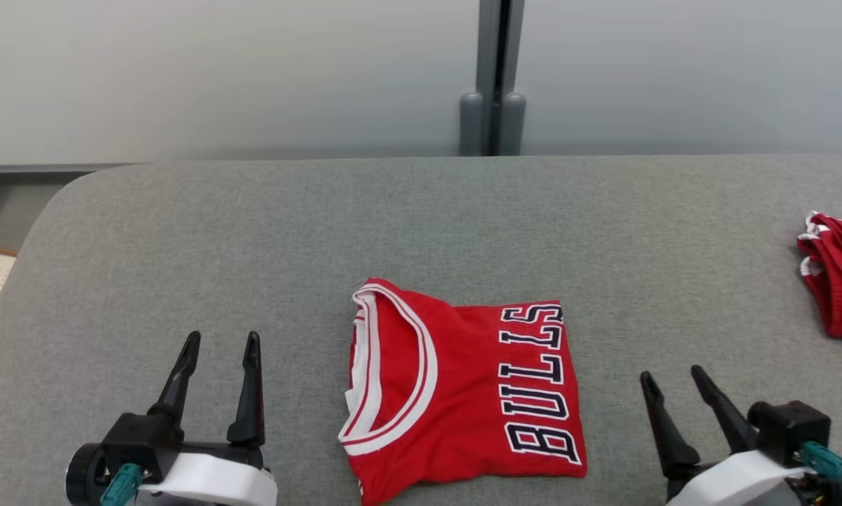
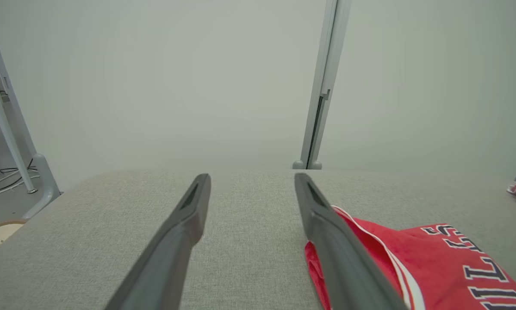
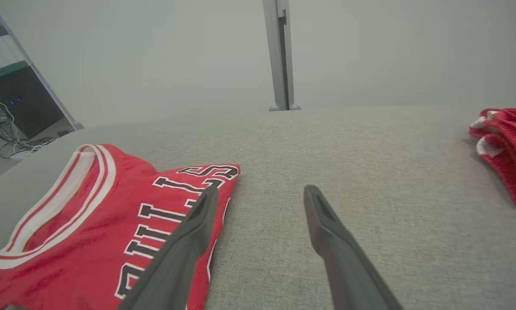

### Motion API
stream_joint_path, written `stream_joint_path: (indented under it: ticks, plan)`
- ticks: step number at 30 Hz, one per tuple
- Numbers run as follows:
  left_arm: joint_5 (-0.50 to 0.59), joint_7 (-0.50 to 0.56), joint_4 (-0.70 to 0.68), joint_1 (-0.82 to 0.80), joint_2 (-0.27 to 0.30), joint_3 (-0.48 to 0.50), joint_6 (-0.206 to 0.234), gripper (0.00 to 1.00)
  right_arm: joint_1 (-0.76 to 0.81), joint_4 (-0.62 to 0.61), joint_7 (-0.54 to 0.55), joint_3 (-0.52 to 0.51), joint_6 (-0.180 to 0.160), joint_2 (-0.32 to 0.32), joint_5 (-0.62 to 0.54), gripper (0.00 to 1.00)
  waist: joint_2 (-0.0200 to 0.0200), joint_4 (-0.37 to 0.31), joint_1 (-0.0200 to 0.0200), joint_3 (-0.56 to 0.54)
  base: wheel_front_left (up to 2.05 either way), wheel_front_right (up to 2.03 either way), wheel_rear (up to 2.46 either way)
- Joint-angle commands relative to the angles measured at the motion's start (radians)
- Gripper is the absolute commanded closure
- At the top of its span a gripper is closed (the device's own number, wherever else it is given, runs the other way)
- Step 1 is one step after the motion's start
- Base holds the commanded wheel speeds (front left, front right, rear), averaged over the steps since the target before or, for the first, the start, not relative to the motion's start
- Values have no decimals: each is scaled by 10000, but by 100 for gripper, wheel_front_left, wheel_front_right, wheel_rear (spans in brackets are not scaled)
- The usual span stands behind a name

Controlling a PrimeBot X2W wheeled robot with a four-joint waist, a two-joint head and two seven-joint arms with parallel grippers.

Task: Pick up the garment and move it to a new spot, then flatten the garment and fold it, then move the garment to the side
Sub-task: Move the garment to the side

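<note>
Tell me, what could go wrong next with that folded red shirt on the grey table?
Grabbing the folded jersey by one edge may lift only its top layer and undo the fold. Moved toward the right, it could land on the other red garment lying there.

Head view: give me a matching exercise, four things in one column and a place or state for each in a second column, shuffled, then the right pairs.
Things
1. red jersey
2. red bundle
3. left gripper
4. grey post

Places or states
A. at the right edge of the grey surface
B. upright, behind the far edge
C. folded, lettering up, near the middle
D. open and empty, on the collar side

Pairs: 1-C, 2-A, 3-D, 4-B
</note>
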Motion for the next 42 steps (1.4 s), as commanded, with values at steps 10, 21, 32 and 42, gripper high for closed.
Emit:
stream_joint_path:
  ticks: [10, 21, 32, 42]
  plan:
    - [19, -237, 270, -1180, -472, -163, -198, 0, -1698, 3397, -228, 1292, -1, 72, 656, 0, -1, 1578, 0, 1084, 0, 0, 0]
    - [221, -278, 193, -1384, -682, 30, -315, 0, -2662, 5309, -624, 2371, 1, -13, 1496, 100, -1, 1689, 0, 1365, 0, 0, 0]
    - [543, -280, -170, -1189, -632, 422, -362, 0, -3402, 4792, -1221, 3240, -10, -716, 1397, 100, -1, -204, 0, 1292, 0, 0, 0]
    - [815, -270, -597, -1599, -513, 387, -530, 0, -5276, 4806, -1310, 3110, -10, -1783, 1596, 100, -1, -2497, 0, 1824, 0, 0, 0]
